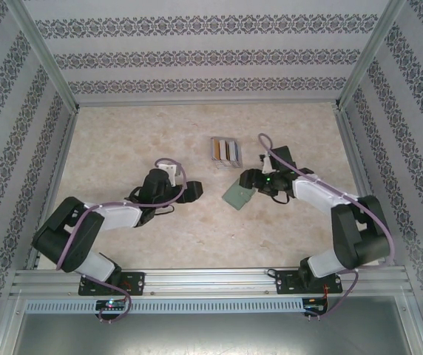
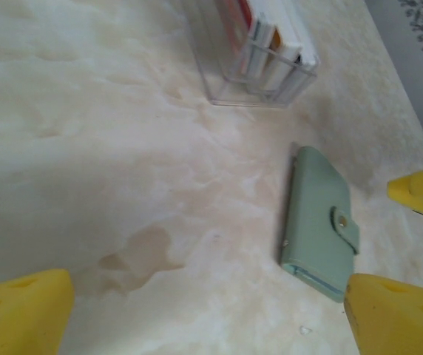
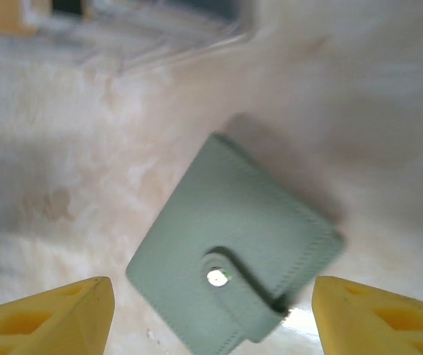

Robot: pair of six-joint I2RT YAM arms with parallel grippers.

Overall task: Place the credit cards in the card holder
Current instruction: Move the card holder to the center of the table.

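Observation:
The grey-green card holder (image 1: 237,196) lies flat on the table, closed by its snap tab (image 3: 217,277). In the left wrist view the card holder (image 2: 317,220) lies to the right, beside the right fingertip. My right gripper (image 3: 211,325) hovers open just above the card holder (image 3: 234,244), a yellow finger on either side and nothing gripped. My left gripper (image 2: 208,325) is open over bare table. In the top view the left gripper (image 1: 195,191) is left of the holder and the right gripper (image 1: 248,180) at its upper right. The credit cards (image 2: 267,33) stand upright in a clear stand.
The clear plastic slotted stand (image 1: 225,151) sits just behind the card holder, blurred at the upper left in the right wrist view (image 3: 123,29). A brown stain (image 2: 137,259) marks the table. Patterned walls and metal posts enclose the table; open tabletop lies to the left and front.

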